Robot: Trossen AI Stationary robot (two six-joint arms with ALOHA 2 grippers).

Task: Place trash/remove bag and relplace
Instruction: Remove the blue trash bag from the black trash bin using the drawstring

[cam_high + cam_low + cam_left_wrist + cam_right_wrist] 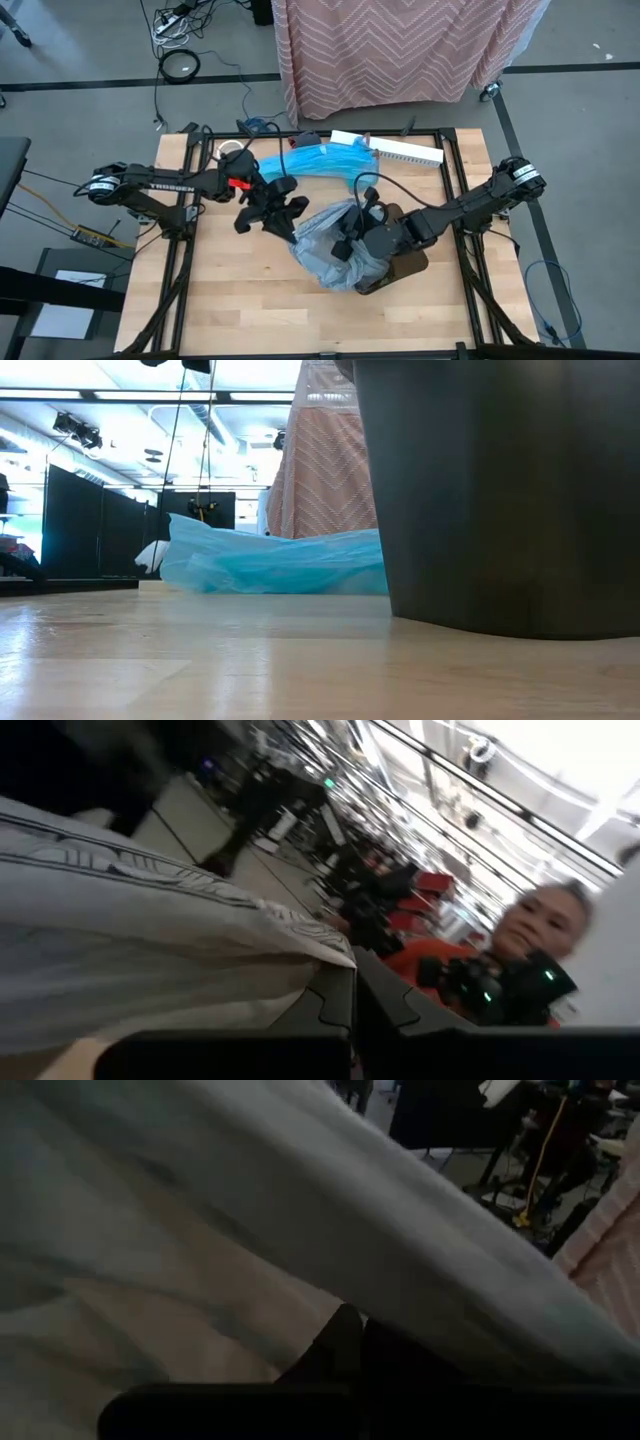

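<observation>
Left gripper (287, 215) sitting mid-table, fingers (335, 1005) clamping grey bag (325, 245) at left edge. Bag lying crumpled over dark bin (385, 270), centre-right of table (230, 300). Right gripper (352, 240) pinching bag's right side, fingers closed. Blue plastic bag (315, 160) lying behind, near far edge.

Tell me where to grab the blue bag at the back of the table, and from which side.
Take the blue bag at its crumpled left end, coming straight down. It lies flat and long across the back of the table, so loose folds pinch best. The right end lies by a white box. Judged from the overhead view only.
</observation>
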